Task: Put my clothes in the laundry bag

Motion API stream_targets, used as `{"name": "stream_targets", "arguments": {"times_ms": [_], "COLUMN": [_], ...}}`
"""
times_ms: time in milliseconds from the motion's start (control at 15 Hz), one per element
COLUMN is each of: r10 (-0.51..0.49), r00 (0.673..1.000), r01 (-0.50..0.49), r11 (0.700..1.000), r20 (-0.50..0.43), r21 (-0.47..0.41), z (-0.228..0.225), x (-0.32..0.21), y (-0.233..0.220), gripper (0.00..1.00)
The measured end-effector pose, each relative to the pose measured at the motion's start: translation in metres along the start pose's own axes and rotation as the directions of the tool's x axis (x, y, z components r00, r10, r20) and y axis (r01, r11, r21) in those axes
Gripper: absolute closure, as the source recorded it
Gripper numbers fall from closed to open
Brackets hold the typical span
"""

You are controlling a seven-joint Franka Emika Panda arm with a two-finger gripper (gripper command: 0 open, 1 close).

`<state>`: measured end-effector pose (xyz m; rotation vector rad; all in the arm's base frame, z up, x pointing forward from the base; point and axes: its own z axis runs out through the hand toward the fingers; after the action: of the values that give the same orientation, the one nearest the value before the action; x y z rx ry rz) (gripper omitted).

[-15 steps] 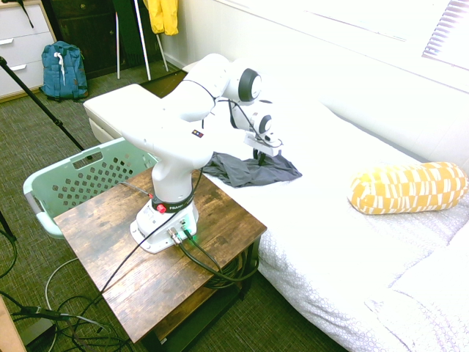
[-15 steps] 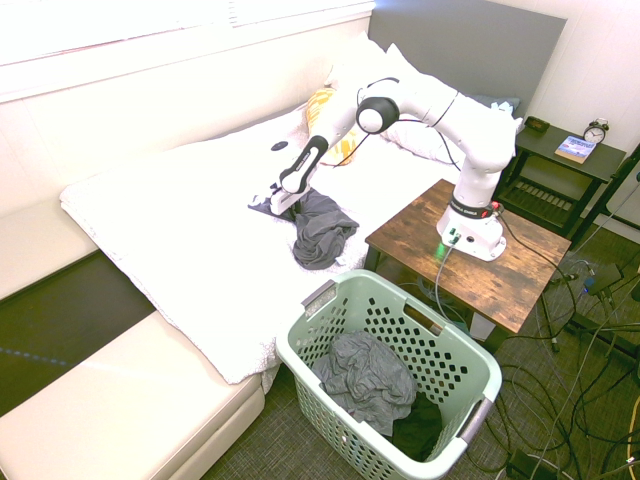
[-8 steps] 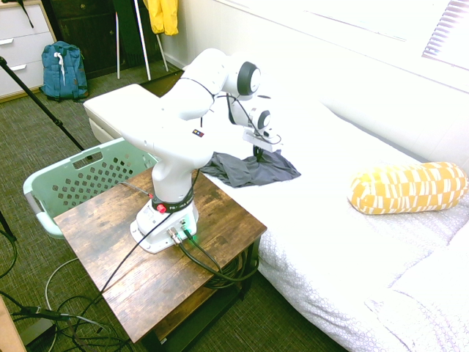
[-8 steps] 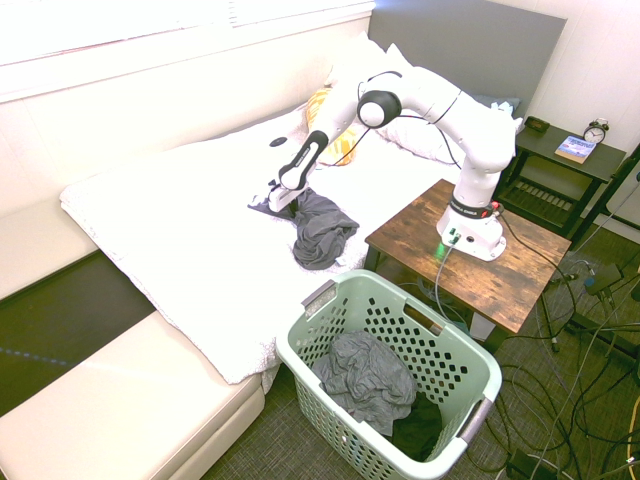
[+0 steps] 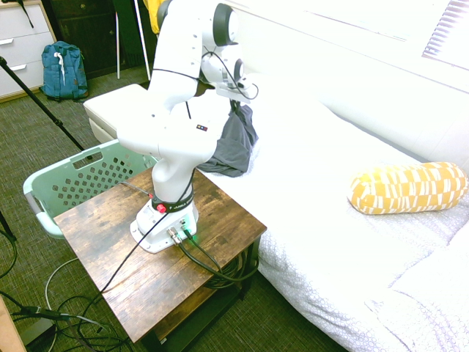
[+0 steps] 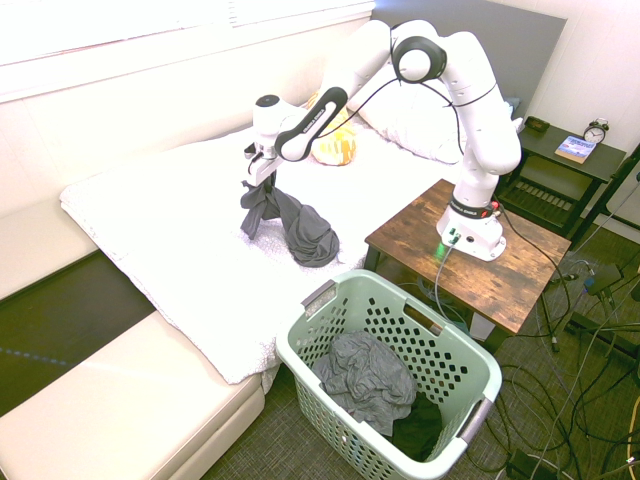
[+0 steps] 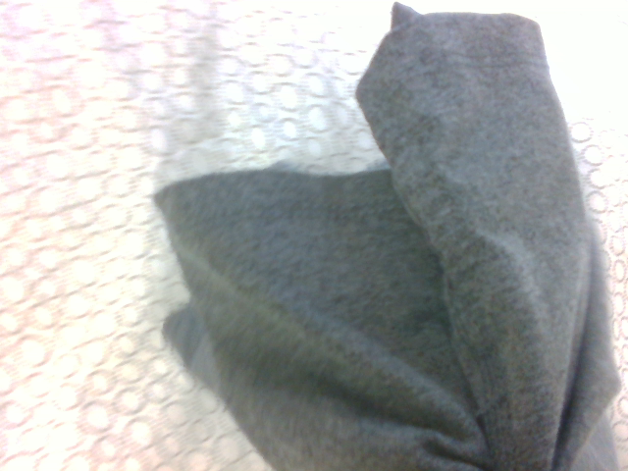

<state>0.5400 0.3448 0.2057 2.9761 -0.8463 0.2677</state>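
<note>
In the first exterior view, the white arm rises from the wooden side table [image 5: 220, 220] and bends over the bed [image 5: 330, 169]. Its gripper [image 5: 236, 103] points down, pinched tight on the top of the clothes [image 5: 233, 143], a dark grey garment that hangs from it in a long drape, its lower end reaching the bed edge next to the table. The laundry bag [image 5: 73, 180], a mint-green perforated basket, stands on the carpet beside the table, next to the bed's edge. A yellow patterned pillow [image 5: 407, 187] lies well apart on the bed, and a blue backpack [image 5: 62, 70] stands by the drawers.

In the second exterior view, the gripper [image 6: 262, 178] hangs above the white bedcover with its fingers closed on the clothes [image 6: 300, 225]. The cloth trails down from it and its bottom fold rests on the cover near the bed's edge. The laundry bag [image 6: 470, 355] sits on the floor just beside that edge and the table, with other dark garments [image 6: 365, 378] lying inside it.

In the wrist view, the clothes [image 7: 392, 314] fill much of the picture as grey folds gathering toward the bottom edge, over the dotted white bedcover [image 7: 88, 196].
</note>
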Motion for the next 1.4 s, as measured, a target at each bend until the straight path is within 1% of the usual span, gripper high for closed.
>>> {"name": "stream_targets", "arguments": {"times_ms": [67, 200, 400, 533, 600, 733, 933, 1067, 1267, 1400], "r10": [-0.04, -0.121, -0.236, -0.298, -0.321, -0.353, -0.387, -0.415, -0.457, -0.465], "r00": [0.999, 0.992, 0.971, 0.953, 0.946, 0.935, 0.922, 0.909, 0.888, 0.883], "r01": [0.04, 0.122, 0.237, 0.3, 0.323, 0.353, 0.387, 0.417, 0.46, 0.468], "r11": [0.999, 0.992, 0.971, 0.953, 0.946, 0.936, 0.92, 0.905, 0.877, 0.865], "r20": [-0.021, -0.032, -0.034, -0.051, -0.051, -0.033, 0.014, 0.039, 0.052, 0.059], "r21": [0.014, 0.03, 0.032, 0.037, 0.036, 0.003, -0.059, -0.087, -0.14, -0.184], "z": [-0.026, -0.072, -0.149, -0.192, -0.198, -0.178, -0.12, -0.095, -0.054, -0.024], "x": [-0.043, -0.142, -0.295, -0.371, -0.394, -0.418, -0.448, -0.48, -0.521, -0.532], "y": [-0.007, -0.008, 0.02, 0.046, 0.053, 0.06, 0.056, 0.057, 0.066, 0.071], "gripper": [1.0, 1.0, 1.0, 1.0, 1.0, 1.0, 1.0, 1.0, 1.0, 1.0]}}
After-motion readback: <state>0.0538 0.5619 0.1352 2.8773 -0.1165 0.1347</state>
